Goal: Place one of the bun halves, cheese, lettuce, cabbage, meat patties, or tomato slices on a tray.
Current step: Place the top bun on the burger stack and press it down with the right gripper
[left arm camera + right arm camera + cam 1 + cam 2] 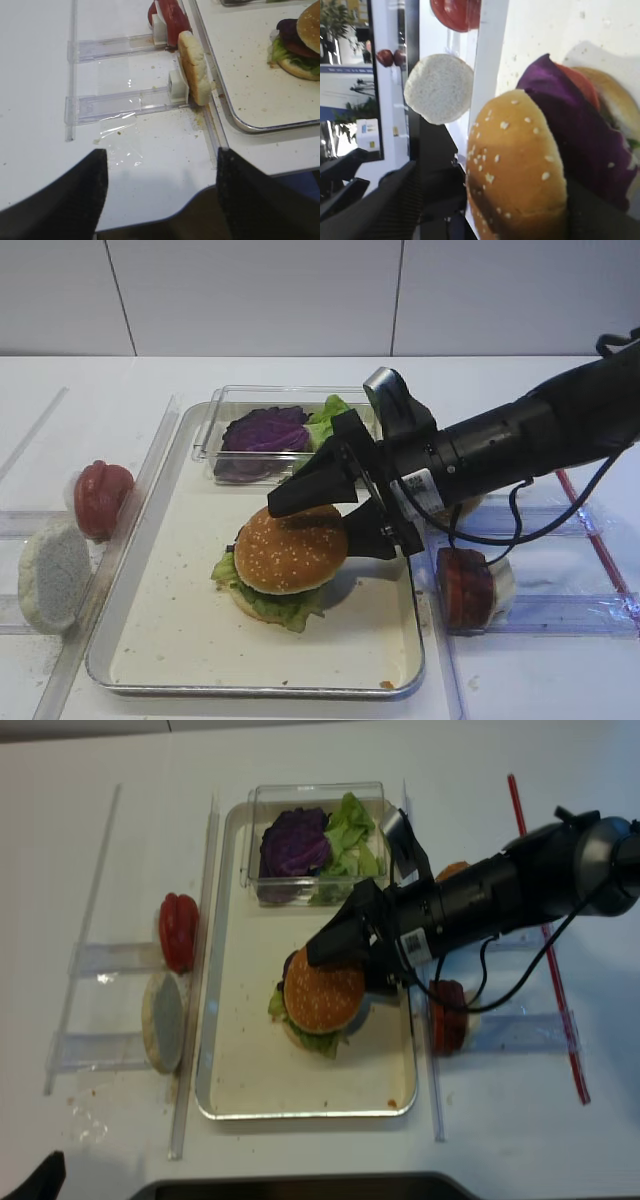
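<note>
A stacked burger sits on the silver-rimmed tray point(170, 640). On top is a sesame bun half point(290, 552), with lettuce point(292, 612) and purple cabbage point(575, 125) showing under it. My right gripper point(335, 522) reaches in from the right with its jaws spread wide on either side of this top bun, the dark fingers point(420, 192) close beside it. The bun rests on the stack. My left gripper point(160, 192) hangs open over the table's front edge at the left, with nothing in it. No cheese shows.
A clear box point(225, 400) at the tray's far end holds cabbage point(265, 428) and lettuce point(328, 418). Left of the tray, clear racks hold tomato slices point(100, 498) and a white floury disc point(55, 575). A meat patty point(465, 588) stands in the right rack.
</note>
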Action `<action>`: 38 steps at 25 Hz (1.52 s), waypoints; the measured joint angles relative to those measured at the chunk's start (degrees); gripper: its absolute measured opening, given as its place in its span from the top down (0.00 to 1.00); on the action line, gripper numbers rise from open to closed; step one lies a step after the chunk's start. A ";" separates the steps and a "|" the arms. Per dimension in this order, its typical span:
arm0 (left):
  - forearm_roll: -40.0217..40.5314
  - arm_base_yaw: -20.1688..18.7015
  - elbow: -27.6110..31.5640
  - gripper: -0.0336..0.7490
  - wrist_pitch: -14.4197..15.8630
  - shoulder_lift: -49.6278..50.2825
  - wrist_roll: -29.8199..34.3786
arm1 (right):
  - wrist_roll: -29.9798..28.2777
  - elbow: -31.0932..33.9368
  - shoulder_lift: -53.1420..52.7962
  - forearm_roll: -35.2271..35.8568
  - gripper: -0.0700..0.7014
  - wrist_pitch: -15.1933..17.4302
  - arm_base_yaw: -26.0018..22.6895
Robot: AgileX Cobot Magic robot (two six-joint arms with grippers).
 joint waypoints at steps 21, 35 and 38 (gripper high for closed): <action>0.00 0.00 0.00 0.41 0.00 0.00 0.00 | 8.96 -6.79 0.00 -13.92 0.25 0.32 0.00; 0.00 0.00 0.00 0.41 0.00 0.00 0.00 | 14.41 -11.13 0.00 -20.76 0.25 0.65 0.00; 0.00 0.00 0.00 0.41 0.00 0.00 0.00 | 14.66 -11.27 0.00 -21.23 0.25 0.65 0.00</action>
